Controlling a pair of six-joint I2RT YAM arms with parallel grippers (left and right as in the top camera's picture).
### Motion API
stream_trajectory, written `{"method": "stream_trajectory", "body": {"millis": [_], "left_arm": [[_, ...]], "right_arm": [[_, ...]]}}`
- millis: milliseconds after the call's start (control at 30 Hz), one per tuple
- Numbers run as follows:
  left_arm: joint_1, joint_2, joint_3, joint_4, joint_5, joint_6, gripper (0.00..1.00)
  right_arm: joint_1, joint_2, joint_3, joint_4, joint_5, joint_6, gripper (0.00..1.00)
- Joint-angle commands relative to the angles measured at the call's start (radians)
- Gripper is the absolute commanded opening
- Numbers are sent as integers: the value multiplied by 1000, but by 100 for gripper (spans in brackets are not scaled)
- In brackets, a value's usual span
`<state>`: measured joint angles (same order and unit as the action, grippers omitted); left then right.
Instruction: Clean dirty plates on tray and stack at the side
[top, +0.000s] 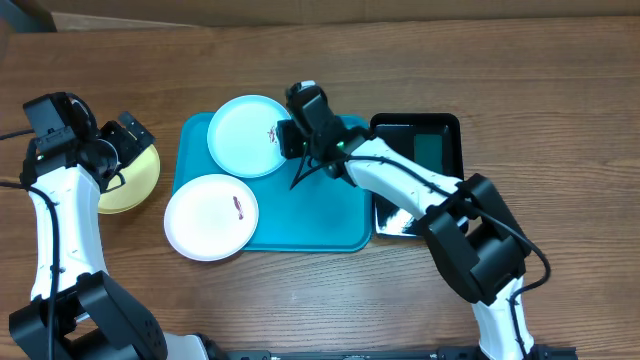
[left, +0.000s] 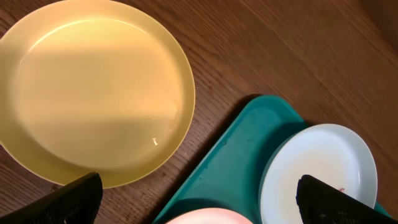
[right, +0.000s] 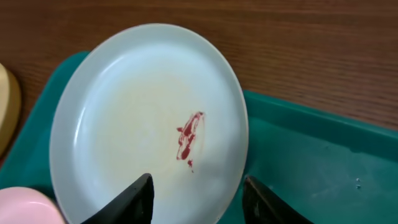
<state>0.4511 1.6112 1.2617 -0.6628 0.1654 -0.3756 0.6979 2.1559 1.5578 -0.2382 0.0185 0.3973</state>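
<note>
Pale blue round plastic plate (top: 245, 135) is lying flat in the far left corner of the large teal rectangular plastic tray (top: 320, 215). A reddish-brown smear (right: 189, 137) is showing just right of the plate's centre.

White round plastic plate (top: 205, 220) is sitting at the near left, overhanging the tray's left rim, with its own small smear (top: 240, 206) facing up.

Yellow round plastic plate (left: 93, 87) is resting off the tray on the wooden surface (top: 500, 70), just to the tray's left. No smear is showing on it in the left wrist view. Judgement: this one is done and is marking the stacking spot.

Right pincer (right: 198, 180) is hovering over the blue plate, fingers spread either side of the smear and pinching nothing. Green sponge (top: 432, 145) is lying in the small glossy black tray (top: 392, 130), right of the teal tray. Judgement: the pincer is lining up on the dirty patch, but wiping is going to need the sponge first.

Left pincer (left: 199, 180) is hanging spread and empty above the gap between the yellow plate and the tray. Judgement: it is waiting there to take the next cleaned plate to the stack.
</note>
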Motion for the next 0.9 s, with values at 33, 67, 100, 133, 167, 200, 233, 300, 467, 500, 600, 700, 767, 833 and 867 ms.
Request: {"method": "stream_trajectory", "body": {"millis": [33,67,100,133,167,200,233,300,467,500,600,700,767,833,867], "left_arm": [[-6,5,3,1,10,-14,100],[-6,5,3,1,10,-14,100],[-6,5,3,1,10,-14,100],[-6,5,3,1,10,-14,100],[-6,5,3,1,10,-14,100],[-6,5,3,1,10,-14,100],[-6,5,3,1,10,-14,100],[-6,5,3,1,10,-14,100],[-6,5,3,1,10,-14,100],[-6,5,3,1,10,-14,100],[-6,5,3,1,10,-14,100],[-6,5,3,1,10,-14,100],[-6,5,3,1,10,-14,100],[-6,5,3,1,10,-14,100],[-6,5,3,1,10,-14,100]], "right_arm": [[20,63,14,37,78,-8,44],[23,67,14,42,78,-8,43],[23,79,14,48,78,-8,42],[25,82,14,48,83,-8,42],[25,91,14,48,99,-8,42],[25,93,14,49,115,-8,42],[25,95,14,50,127,-8,42],[25,95,14,55,139,-9,42],[25,96,14,62,138,-8,34],[25,96,14,60,138,-8,31],[26,99,14,55,138,-8,28],[27,108,14,54,138,-8,27],[27,117,14,50,138,-8,25],[27,123,14,50,138,-8,20],[27,123,14,49,138,-8,15]]}}
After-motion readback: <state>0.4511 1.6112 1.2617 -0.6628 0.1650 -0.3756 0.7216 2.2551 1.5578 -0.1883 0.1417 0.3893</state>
